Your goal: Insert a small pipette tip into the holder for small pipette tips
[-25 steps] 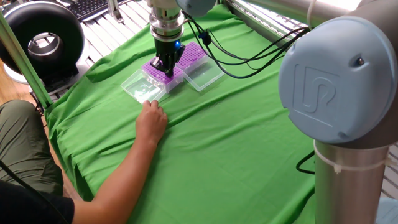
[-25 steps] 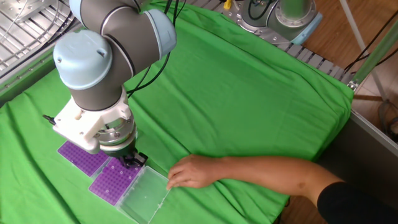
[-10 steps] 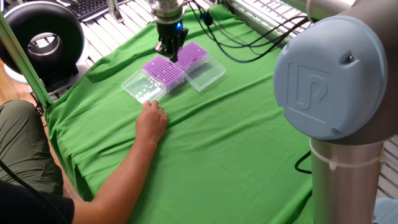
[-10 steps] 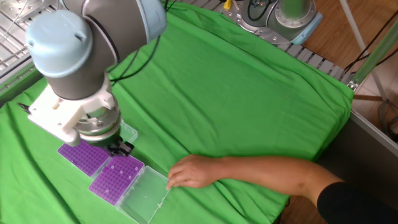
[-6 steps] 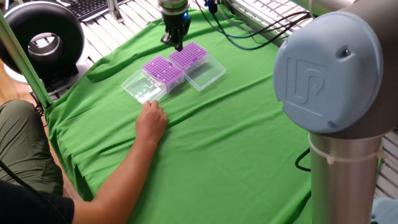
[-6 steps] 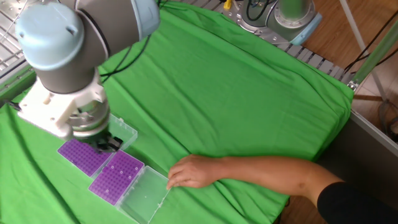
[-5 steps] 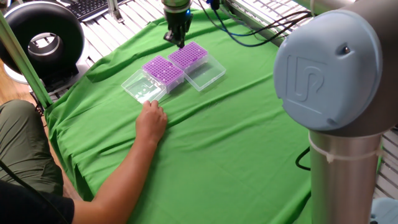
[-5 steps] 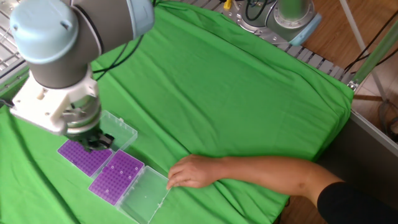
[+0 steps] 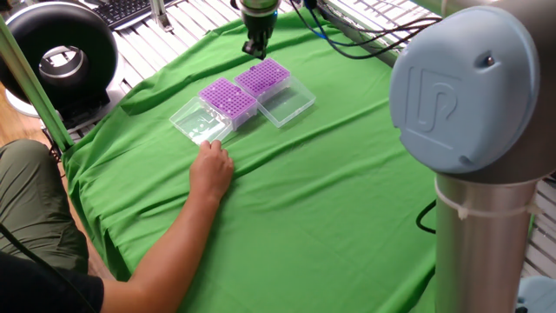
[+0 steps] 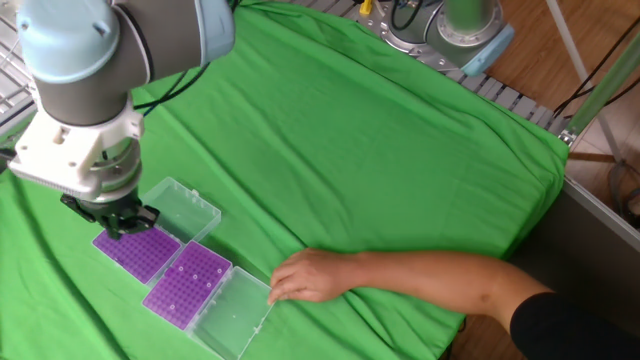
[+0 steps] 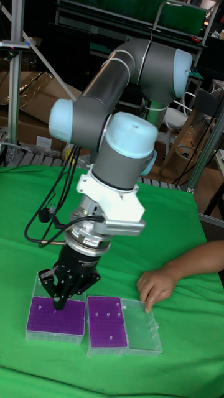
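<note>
Hand (image 9: pixel 212 171) of a person rests on the green cloth (image 9: pixel 330 200) of the table, fingers touching the clear lid (image 9: pixel 200 123) of the nearer rack. If it pushes this lid, both boxes may slide, because the cloth is soft and wrinkled.

At 1 o'clock from the hand stand two purple racks side by side, the nearer holder (image 9: pixel 228 96) and the farther holder for small pipette tips (image 11: pixel 55 316), each with its lid folded open. They look the same, so aiming at the wrong grid is one risk.

Farther, the pincer (image 11: pixel 60 303) hangs low over the farther rack, at its 1 o'clock edge in one fixed view. Its fingers (image 10: pixel 117 226) stand close together; whether a tip is held between them I cannot tell, it is too small. The holes are tiny, so I judge that a slightly tilted or off-centre tip would meet the purple plate between holes and bend, or drop and roll away on the cloth.
</note>
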`<state>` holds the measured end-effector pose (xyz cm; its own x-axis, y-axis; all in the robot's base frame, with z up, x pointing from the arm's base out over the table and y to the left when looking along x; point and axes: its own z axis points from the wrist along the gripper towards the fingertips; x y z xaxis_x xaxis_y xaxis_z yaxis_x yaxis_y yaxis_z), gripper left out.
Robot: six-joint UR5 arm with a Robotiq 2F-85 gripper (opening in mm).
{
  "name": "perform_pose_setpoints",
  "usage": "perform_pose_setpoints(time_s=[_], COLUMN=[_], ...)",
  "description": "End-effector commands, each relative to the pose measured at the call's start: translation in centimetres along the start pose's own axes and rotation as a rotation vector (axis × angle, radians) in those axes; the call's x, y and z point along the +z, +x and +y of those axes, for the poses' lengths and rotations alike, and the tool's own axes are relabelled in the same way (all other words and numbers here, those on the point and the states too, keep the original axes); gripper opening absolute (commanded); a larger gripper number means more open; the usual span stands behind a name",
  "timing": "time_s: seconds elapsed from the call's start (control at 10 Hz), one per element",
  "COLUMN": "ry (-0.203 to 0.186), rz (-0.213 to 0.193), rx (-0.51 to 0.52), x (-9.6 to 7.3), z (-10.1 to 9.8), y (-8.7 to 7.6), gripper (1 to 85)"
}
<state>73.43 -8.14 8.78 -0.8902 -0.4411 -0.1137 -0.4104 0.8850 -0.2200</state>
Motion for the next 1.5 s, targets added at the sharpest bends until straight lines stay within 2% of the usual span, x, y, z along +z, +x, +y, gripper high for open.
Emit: perform_pose_setpoints(time_s=[0.0,0.8,1.4], ry=[0.005,-0.029,-0.045], rz=[-0.036,-0.049,-0.051], rx=[-0.028,-0.025,-0.013], x=[1.0,1.8,1.9], z=[-1.2,-0.8,-0.3], y=[0.6,1.8,1.9], gripper=[1.0,1.0,1.0])
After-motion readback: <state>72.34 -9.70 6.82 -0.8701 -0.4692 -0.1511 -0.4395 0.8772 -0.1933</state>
